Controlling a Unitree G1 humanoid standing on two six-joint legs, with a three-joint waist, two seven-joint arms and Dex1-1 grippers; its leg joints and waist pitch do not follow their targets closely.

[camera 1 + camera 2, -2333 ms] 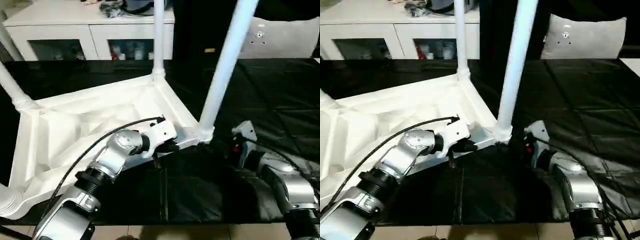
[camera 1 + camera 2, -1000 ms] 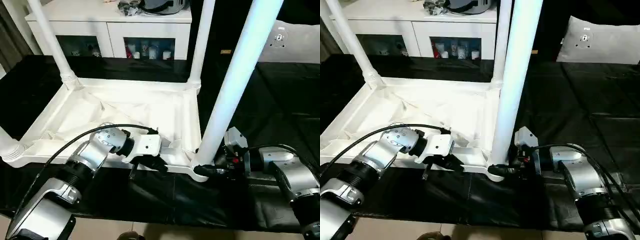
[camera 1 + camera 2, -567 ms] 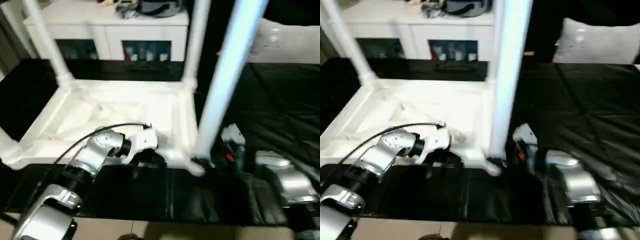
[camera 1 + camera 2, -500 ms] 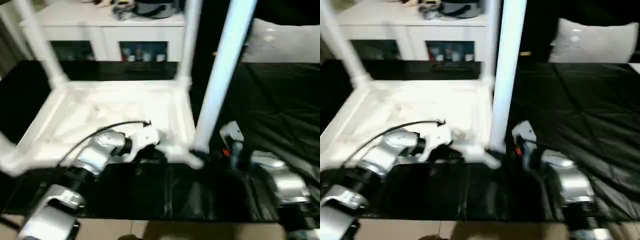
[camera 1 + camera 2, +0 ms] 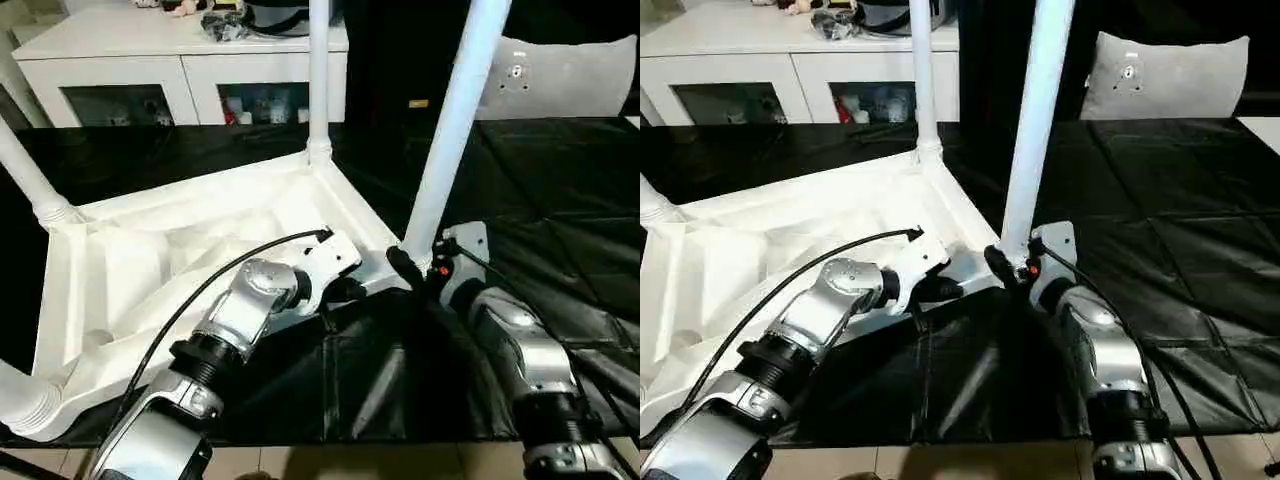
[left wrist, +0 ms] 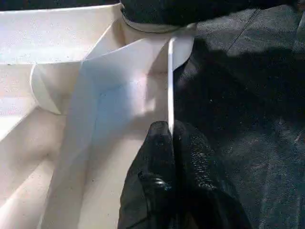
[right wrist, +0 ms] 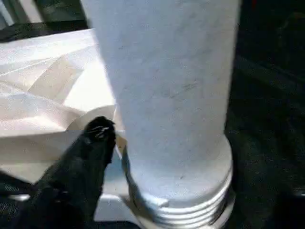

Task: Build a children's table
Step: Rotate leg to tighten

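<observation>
- Upside-down white table top [image 5: 180,260] lying on a black cloth [image 5: 560,200], ribbed underside facing up, legs standing in its corner sockets.
- Left gripper [image 6: 170,136] pinched tight on the thin rim of the table top, just beside the near corner socket.
- Right gripper [image 5: 415,272] set at the base of the near leg [image 5: 452,120], one black finger [image 7: 90,143] lying against the socket next to the leg's ringed foot; second finger hidden, so jaws look spread around the leg, but grip cannot be told.
- Far leg [image 5: 318,70] upright at the back corner.
- White cabinet [image 5: 150,60] behind, clutter on top.
</observation>
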